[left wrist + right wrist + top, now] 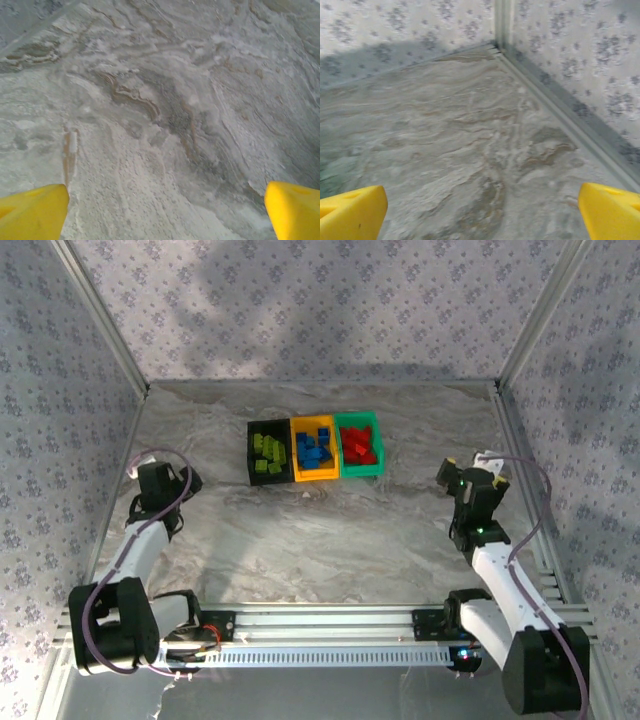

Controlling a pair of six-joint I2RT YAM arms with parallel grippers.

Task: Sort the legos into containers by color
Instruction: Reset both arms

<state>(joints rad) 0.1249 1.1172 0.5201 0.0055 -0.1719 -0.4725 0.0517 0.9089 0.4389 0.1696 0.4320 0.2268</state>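
Where legos (315, 450) are found: lime in black bin (252, 455), blue in orange-yellow bin (314, 421), red in green bin (378, 445).
Layout: three set touching in a row, far middle of table (330, 540).
Left gripper (165, 215): spread wide, nothing held, over bare marble.
Right gripper (482, 212): spread wide, nothing held, near right corner.
Step advice: sorting judged done; arms best parked well apart from bins.

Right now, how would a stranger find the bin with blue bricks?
On the table, three bins stand in a row at the far side. The orange-yellow bin is the middle one, between a black bin and a green bin; only it holds blue bricks.
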